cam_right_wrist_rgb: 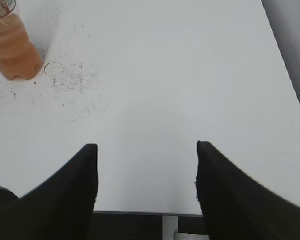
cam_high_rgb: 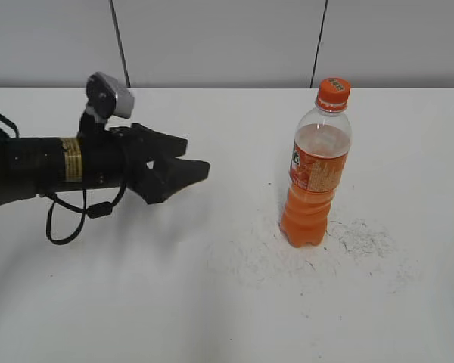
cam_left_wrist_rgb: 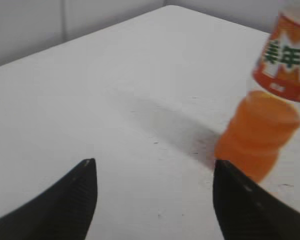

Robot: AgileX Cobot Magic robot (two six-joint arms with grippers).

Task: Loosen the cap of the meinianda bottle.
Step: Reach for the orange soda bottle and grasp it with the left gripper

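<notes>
Two of the three views cut off the tall clear plastic meinianda bottle of orange drink (cam_high_rgb: 315, 170): the left wrist view shows only its blurred lower body and the bottom of the orange wrap label with white-green print (cam_left_wrist_rgb: 285, 55), at the 2 o'clock side of the picture, while the right wrist view catches just its ribbed lower body and the bottom of the label at the 10 o'clock corner (cam_right_wrist_rgb: 12, 47). Only the exterior view shows it whole, standing upright on the white table (cam_high_rgb: 212, 302), long axis vertical, with the small round orange plastic screw cap (cam_high_rgb: 333, 92) on top, pointing straight up. A dark mark on the cap's top is too small to read. The bottle stands right of centre, beside a patch of grey scuffing on the tabletop (cam_high_rgb: 359, 238).

The black left gripper (cam_high_rgb: 188, 157) lies nearly level above the table at the bottle's 9 o'clock, well apart from it, its tips aimed toward the bottle. Its jaws are spread and hold nothing; the left wrist view shows the two dark fingertips (cam_left_wrist_rgb: 85, 172) with bare table between them. A silver-grey wrist camera (cam_high_rgb: 110, 94) sits on top of the arm, and a black cable loops below it.

The black right gripper (cam_right_wrist_rgb: 145, 150) appears only in its own wrist view, jaws spread wide over the table's near edge, touching nothing, the bottle far off at its 10 o'clock.
</notes>
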